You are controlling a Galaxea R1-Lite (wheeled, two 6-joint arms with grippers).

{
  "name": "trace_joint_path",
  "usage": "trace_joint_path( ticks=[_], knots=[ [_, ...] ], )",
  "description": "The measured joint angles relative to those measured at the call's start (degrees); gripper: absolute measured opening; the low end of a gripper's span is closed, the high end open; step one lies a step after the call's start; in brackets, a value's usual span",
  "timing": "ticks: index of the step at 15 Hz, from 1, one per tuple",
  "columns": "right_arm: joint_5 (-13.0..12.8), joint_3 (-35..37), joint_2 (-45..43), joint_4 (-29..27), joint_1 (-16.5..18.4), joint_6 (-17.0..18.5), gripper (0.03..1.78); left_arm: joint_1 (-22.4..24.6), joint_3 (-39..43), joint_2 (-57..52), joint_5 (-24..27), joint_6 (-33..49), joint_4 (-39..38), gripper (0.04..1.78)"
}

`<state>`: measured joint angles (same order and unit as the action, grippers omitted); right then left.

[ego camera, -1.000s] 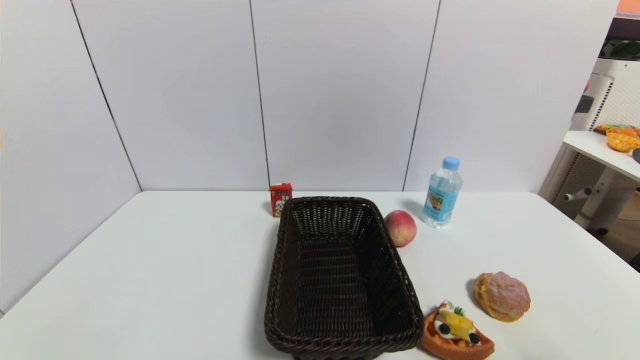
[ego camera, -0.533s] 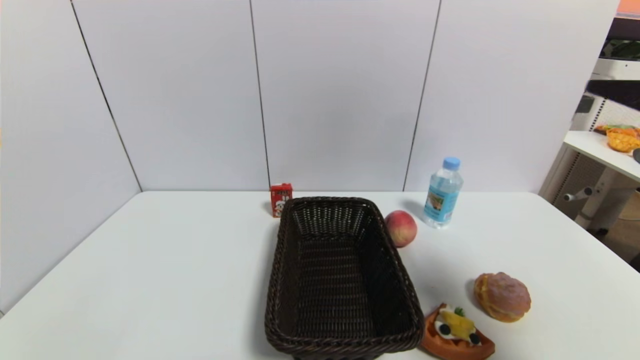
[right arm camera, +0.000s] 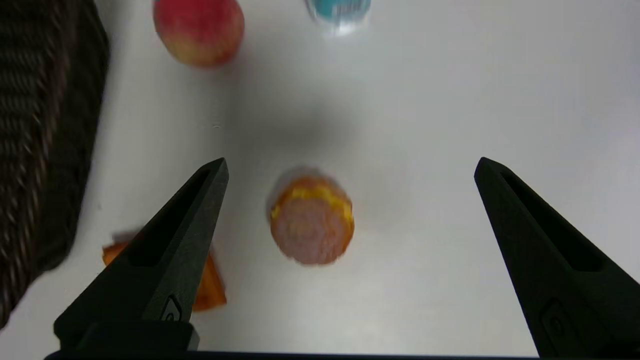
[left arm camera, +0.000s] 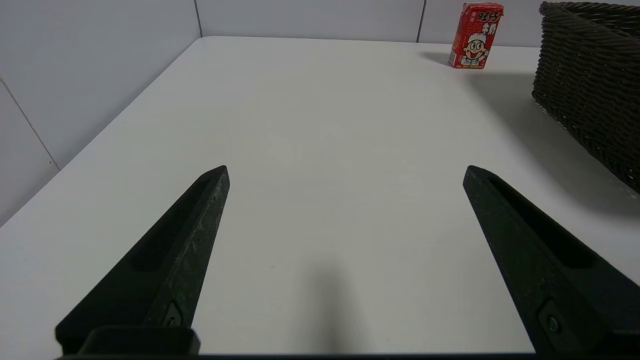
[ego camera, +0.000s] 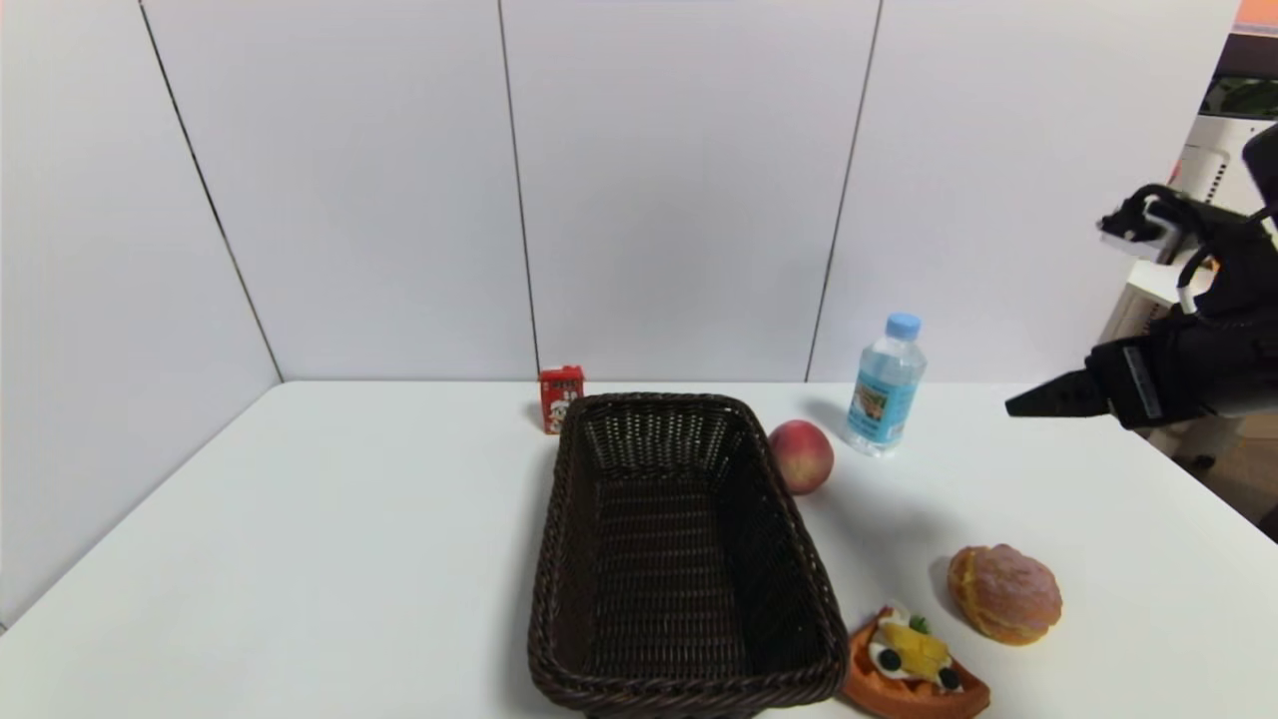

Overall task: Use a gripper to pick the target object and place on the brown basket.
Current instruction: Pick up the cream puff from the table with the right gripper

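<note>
Pink-topped bun [ego camera: 1004, 592] is lying untouched near the tabletop's [ego camera: 329, 519] right front corner, beside the empty wicker basket [ego camera: 559, 559]. Right pincer [ego camera: 1010, 409] is hovering spread wide above it; grasping and placing remain.

On the small red carton [left arm camera: 475, 35] standing beside the basket [left arm camera: 590, 85] you can read two large black Chinese characters, probably 旺仔, above a cartoon boy's face; a second line of characters sits under them, but you cannot make it out. The water bottle [ego camera: 885, 385] carries a blue and green label whose print is too small for you to read.
</note>
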<state>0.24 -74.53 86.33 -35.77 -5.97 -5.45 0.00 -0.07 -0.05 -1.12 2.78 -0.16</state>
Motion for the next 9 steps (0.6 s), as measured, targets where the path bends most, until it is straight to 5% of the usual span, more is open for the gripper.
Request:
trace_joint_path(
  ticks=[3,9],
  knots=[
    [0.8,-1.8,3.0,-10.6,0.2,0.0,1.70,0.0,0.0,0.0,0.0,0.0,0.0,1.69],
    [3.6,-1.7,8.6,-18.6,0.2,-2.4,1.70,0.0,0.0,0.0,0.0,0.0,0.0,1.69]
  ],
)
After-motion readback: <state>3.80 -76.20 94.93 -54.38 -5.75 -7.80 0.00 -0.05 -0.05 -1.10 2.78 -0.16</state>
